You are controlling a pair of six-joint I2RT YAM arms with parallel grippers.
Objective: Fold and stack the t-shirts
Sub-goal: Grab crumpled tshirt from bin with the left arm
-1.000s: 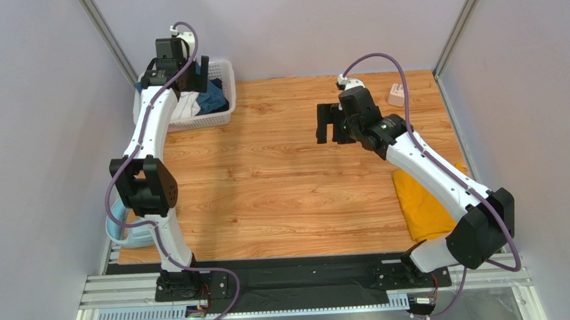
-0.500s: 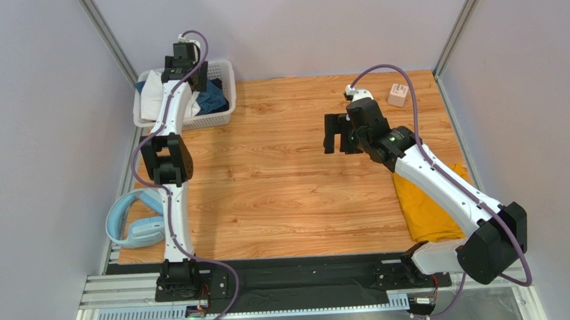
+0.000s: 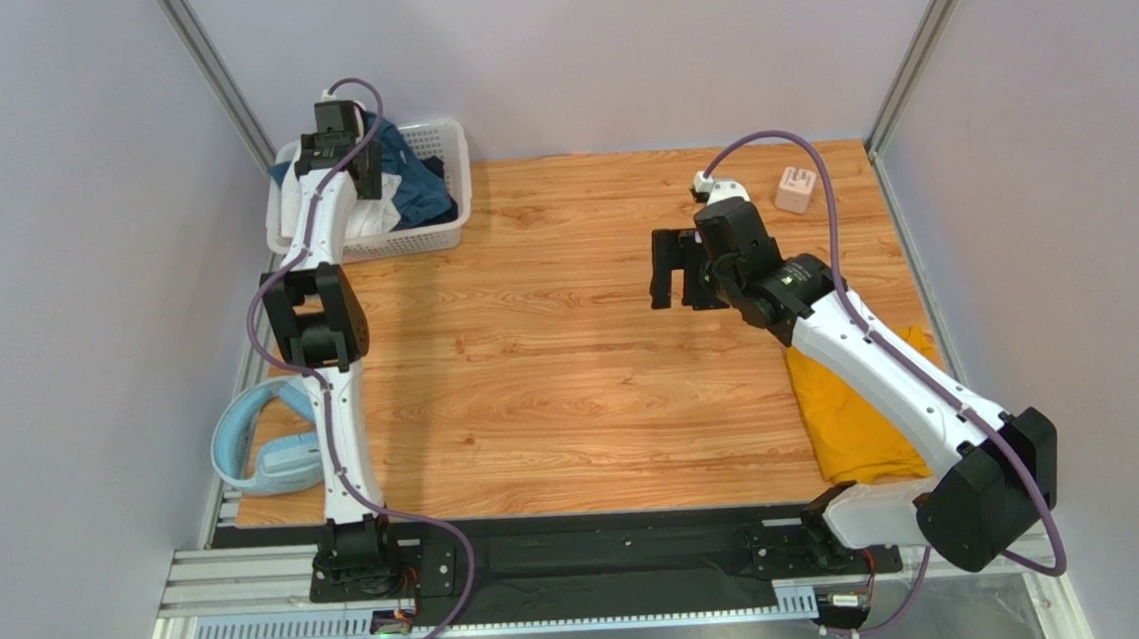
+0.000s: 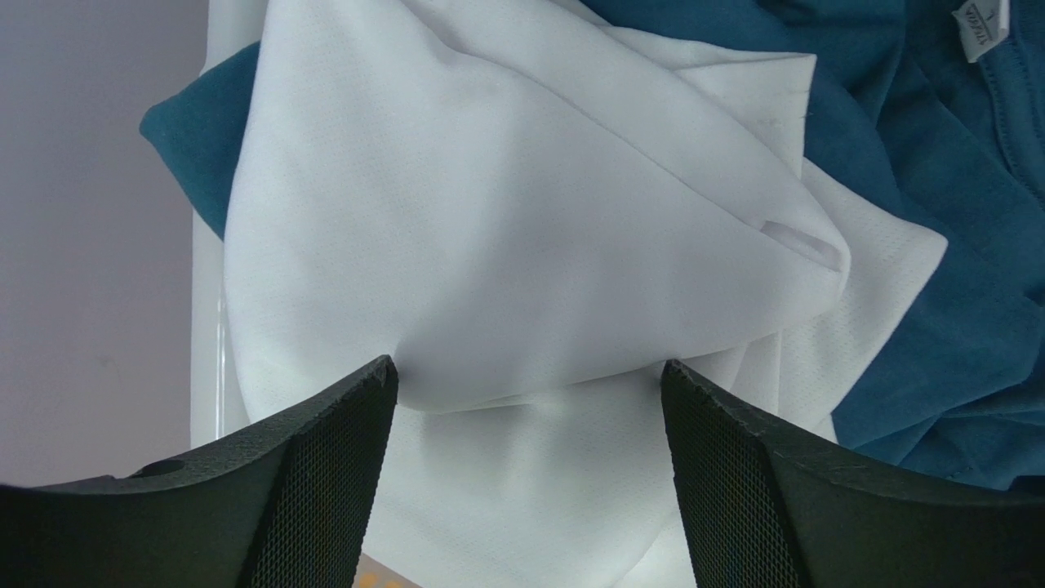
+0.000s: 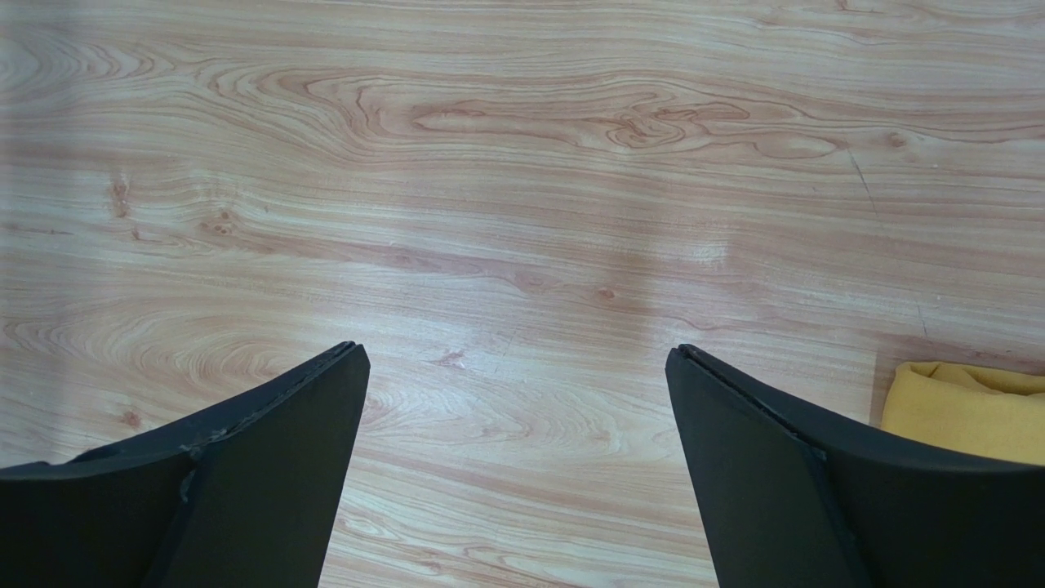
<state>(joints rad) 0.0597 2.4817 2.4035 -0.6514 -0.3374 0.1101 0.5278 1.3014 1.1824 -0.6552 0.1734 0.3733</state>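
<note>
A crumpled white t-shirt (image 4: pixel 515 233) and a dark teal-blue t-shirt (image 4: pixel 957 196) lie in the white lattice basket (image 3: pixel 427 236) at the back left. My left gripper (image 4: pixel 528 392) hangs open right over the white shirt, its fingertips at the cloth, nothing pinched; in the top view it (image 3: pixel 333 141) is over the basket's left half. A folded mustard-yellow t-shirt (image 3: pixel 854 420) lies at the table's right edge, also in the right wrist view (image 5: pixel 969 404). My right gripper (image 3: pixel 673 270) is open and empty above bare wood mid-table (image 5: pixel 515 368).
A small pale cube (image 3: pixel 794 188) sits at the back right. A pale-blue curved object (image 3: pixel 261 447) lies at the left edge near the left arm's base. Grey walls close in left, back and right.
The left arm has reached further into the basket's left side and lowered onto the white shirt. The right gripper has drifted slightly toward the front.
</note>
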